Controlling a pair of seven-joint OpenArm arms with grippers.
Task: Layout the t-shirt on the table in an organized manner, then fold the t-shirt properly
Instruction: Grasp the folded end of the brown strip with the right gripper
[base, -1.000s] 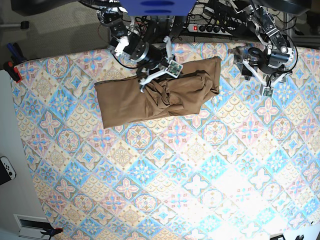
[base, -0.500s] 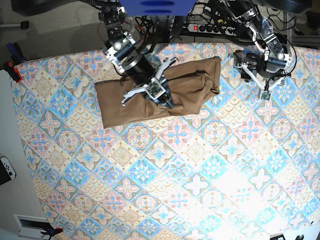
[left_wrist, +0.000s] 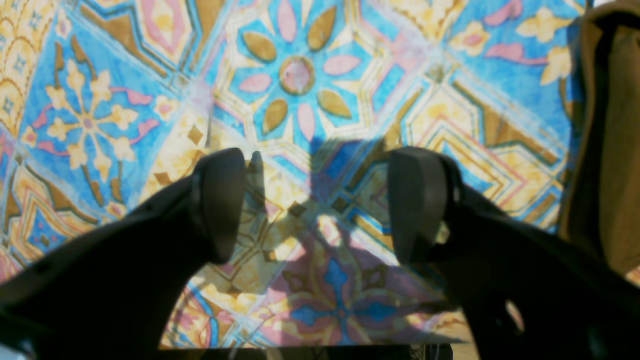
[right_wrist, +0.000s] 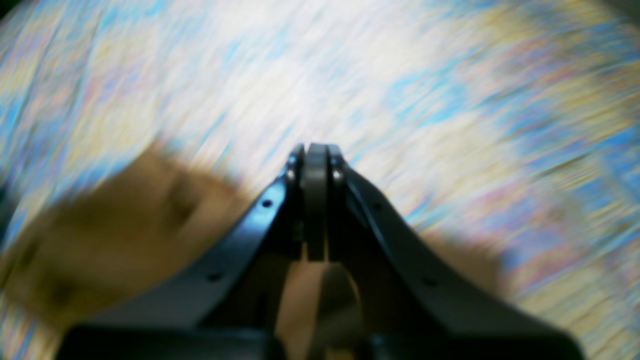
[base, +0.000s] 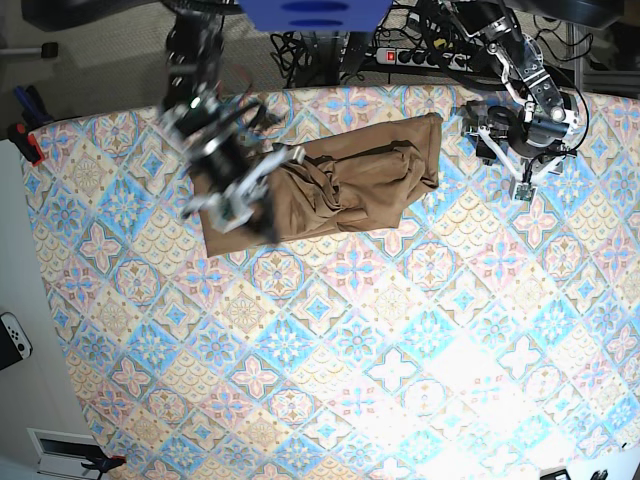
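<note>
Left end effector spread wide over bare table, beside the t-shirt; right end effector pinched together, empty (view blurred), above crumpled shirt.

The table, covered in diamond-tile floral cloth, bears the t-shirt, seemingly bunched, near its far edge.

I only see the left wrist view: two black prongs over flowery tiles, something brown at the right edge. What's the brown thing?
Observer: A bunched tan t-shirt, lying near the far edge of the table.
Operator: Is anyone holding it?
Observer: The right gripper is above it, jaws shut, with no cloth seen between them.
Operator: And my prongs?
Observer: They're the left gripper; the base view shows it beside the shirt, not touching.
</note>
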